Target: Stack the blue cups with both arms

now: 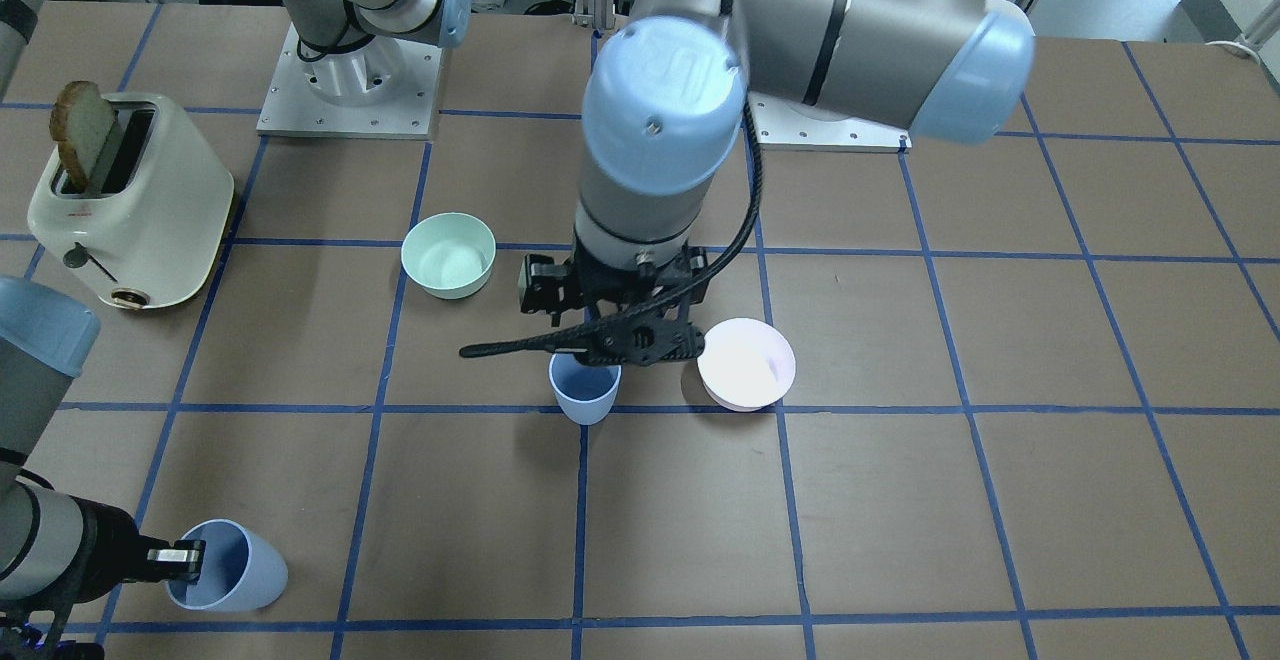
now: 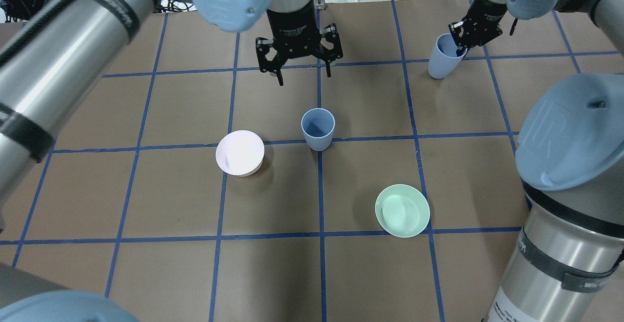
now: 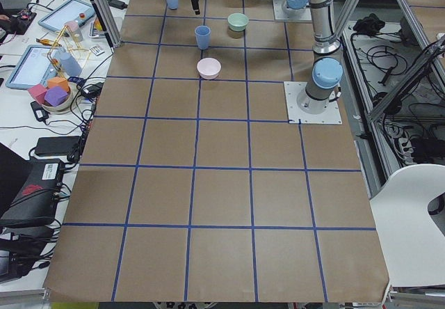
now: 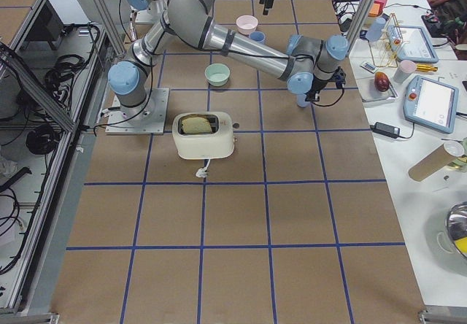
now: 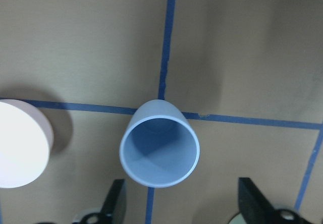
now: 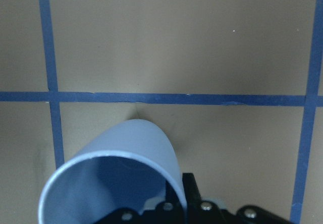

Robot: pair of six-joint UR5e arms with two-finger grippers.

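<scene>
One blue cup (image 2: 318, 128) stands upright on a tape crossing in the middle of the table; it also shows in the front view (image 1: 585, 390) and the left wrist view (image 5: 159, 148). My left gripper (image 2: 304, 78) is open and empty, above the table just beyond this cup, with its fingers (image 5: 113, 204) on either side in the wrist view. My right gripper (image 2: 460, 46) is shut on the rim of the second blue cup (image 2: 443, 57), which is tilted at the table's far right. That cup also shows in the front view (image 1: 225, 565) and the right wrist view (image 6: 116, 178).
A pale pink bowl (image 2: 240, 152) sits left of the middle cup and a mint-green bowl (image 2: 402, 210) nearer to me on the right. A cream toaster (image 1: 130, 200) with a bread slice stands near my right arm's base.
</scene>
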